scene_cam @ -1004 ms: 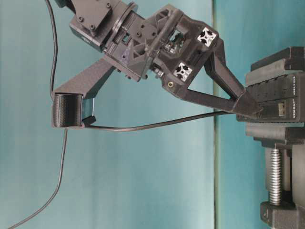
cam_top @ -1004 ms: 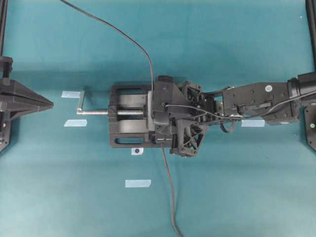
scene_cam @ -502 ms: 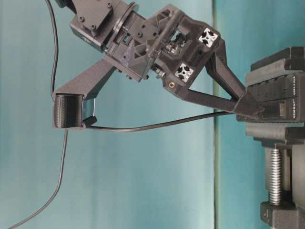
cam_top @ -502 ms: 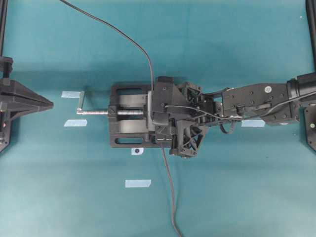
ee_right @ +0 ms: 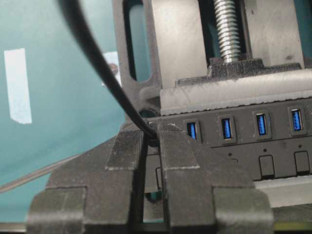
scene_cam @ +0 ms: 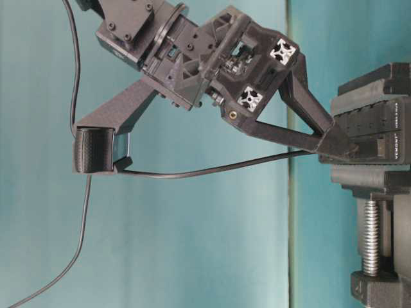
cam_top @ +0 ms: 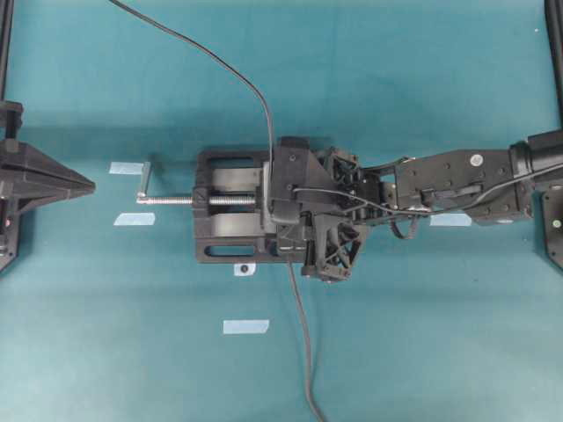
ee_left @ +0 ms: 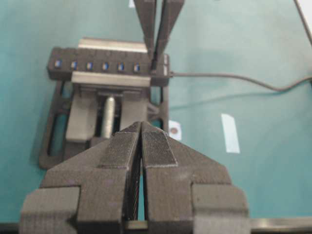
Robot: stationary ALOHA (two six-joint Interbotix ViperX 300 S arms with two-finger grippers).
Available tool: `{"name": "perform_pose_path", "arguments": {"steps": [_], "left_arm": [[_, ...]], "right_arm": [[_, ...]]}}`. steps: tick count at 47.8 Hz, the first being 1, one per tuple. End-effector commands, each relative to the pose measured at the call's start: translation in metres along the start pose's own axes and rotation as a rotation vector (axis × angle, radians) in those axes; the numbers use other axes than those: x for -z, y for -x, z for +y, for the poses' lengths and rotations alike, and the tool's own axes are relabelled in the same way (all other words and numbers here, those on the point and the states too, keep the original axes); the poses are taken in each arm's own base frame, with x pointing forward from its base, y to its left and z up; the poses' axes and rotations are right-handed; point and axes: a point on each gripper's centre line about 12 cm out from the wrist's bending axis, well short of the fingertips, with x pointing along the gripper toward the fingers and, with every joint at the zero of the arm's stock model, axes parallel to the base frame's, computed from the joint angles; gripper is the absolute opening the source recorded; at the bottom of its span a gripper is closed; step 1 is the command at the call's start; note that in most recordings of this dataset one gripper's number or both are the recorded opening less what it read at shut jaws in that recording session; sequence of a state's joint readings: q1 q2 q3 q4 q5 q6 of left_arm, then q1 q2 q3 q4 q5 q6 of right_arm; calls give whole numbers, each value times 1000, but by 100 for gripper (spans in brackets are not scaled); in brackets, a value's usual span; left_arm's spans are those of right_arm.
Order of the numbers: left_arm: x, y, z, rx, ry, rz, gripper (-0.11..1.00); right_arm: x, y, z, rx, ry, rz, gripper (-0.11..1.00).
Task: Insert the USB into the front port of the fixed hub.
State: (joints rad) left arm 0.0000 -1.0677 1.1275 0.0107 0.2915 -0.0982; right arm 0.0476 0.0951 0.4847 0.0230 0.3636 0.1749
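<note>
Right gripper [ee_right: 152, 141], ribbed black fingers pinched on the USB [ee_right: 154, 138], its glossy thin cable trailing toward ten o'clock, at the fixed hub [ee_right: 273, 141]'s end slot; four blue slots show. Left gripper [ee_left: 141, 146] idle, pads together.

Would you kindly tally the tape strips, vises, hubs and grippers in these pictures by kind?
Pale blue tape strips: 4
Vise: 1
Hub: 1
Grippers: 2, left gripper and right gripper
Total: 8
</note>
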Motion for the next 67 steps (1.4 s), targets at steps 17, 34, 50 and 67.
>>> {"name": "perform_pose_path", "arguments": {"steps": [17, 34, 50, 67], "left_arm": [[-3, 0, 0, -1, 2, -12, 0], [-3, 0, 0, -1, 2, -12, 0], [-4, 0, 0, -1, 2, -14, 0], [-4, 0, 0, -1, 2, -14, 0]], "right_arm": [[9, 0, 13, -14, 7, 52, 2], [9, 1, 13, -14, 7, 53, 2], [8, 1, 14, -15, 8, 50, 2], [4, 2, 11, -11, 1, 43, 2]]}}
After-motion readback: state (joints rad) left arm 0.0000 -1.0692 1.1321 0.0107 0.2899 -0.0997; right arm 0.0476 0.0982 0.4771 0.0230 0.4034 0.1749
